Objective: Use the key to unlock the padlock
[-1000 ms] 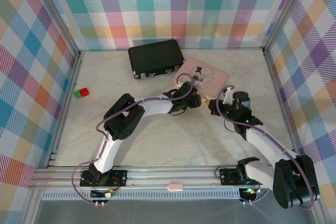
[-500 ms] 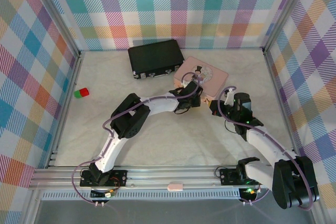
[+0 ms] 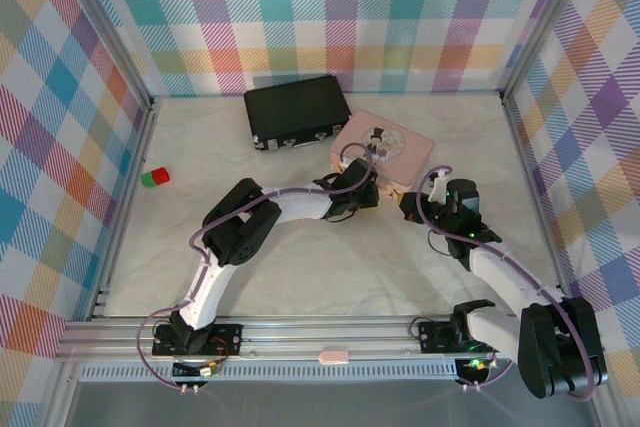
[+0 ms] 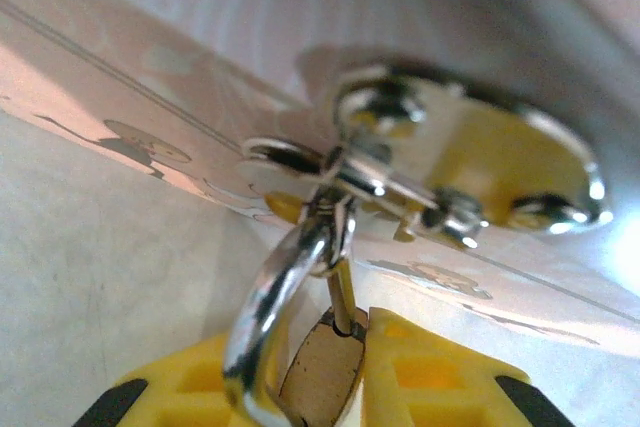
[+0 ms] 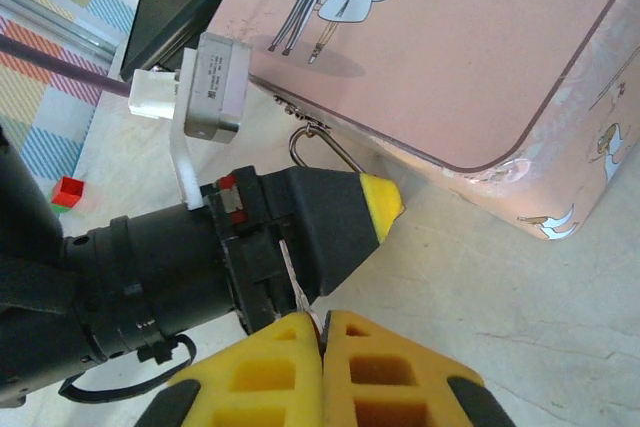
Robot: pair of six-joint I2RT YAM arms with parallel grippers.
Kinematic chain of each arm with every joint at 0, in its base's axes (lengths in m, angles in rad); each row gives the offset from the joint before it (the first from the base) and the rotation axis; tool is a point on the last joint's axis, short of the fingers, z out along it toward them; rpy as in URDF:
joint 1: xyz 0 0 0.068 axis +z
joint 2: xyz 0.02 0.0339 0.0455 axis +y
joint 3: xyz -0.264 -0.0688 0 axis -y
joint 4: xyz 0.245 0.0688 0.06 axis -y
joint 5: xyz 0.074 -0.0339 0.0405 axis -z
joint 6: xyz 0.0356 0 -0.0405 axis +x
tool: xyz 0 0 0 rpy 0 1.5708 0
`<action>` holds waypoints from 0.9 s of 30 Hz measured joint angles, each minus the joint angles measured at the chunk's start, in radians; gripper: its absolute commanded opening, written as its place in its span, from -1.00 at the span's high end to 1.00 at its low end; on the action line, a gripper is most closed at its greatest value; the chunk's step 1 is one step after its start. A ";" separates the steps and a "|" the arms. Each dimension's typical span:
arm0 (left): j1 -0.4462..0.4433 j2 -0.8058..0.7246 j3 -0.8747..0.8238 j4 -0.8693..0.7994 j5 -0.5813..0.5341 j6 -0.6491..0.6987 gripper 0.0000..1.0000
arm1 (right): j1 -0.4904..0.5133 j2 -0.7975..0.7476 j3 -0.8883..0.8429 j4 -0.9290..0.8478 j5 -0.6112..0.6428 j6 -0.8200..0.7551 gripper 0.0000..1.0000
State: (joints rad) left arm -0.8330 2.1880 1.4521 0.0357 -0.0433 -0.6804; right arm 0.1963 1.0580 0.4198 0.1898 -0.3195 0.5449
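Note:
The tiny brass padlock (image 4: 320, 379) sits between the yellow fingers of my left gripper (image 4: 345, 342), which is shut on its body. Its silver shackle (image 4: 268, 319) loops up through the metal clasp (image 4: 400, 182) on the front of the pink box (image 3: 385, 147). My right gripper (image 5: 322, 322) is shut on the thin grey key (image 5: 293, 282), whose blade points at the side of the left gripper's finger (image 5: 335, 212). From above, the left gripper (image 3: 372, 190) and right gripper (image 3: 407, 203) stand close together at the pink box's near edge.
A black case (image 3: 297, 110) lies behind and to the left of the pink box. Red and green blocks (image 3: 154, 178) rest by the left wall. Checked walls close in the white floor on three sides.
The left arm's elbow swung slightly right then back, and its gripper has just closed on the padlock at the box's edge. The right gripper has shifted only a little.

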 measured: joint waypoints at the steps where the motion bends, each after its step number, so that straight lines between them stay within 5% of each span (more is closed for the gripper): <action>1: 0.004 -0.008 -0.014 0.012 0.021 -0.014 1.00 | 0.000 0.002 -0.006 0.004 -0.006 0.008 1.00; 15: 0.078 -0.083 -0.188 0.282 0.293 -0.321 1.00 | -0.011 0.123 -0.102 0.183 -0.100 0.154 1.00; 27: 0.089 -0.089 -0.240 0.480 0.410 -0.468 1.00 | -0.061 0.336 -0.132 0.452 -0.253 0.280 1.00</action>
State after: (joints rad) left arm -0.7437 2.0987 1.2121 0.5159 0.3664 -1.1481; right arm 0.1352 1.3945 0.2874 0.6418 -0.5720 0.8246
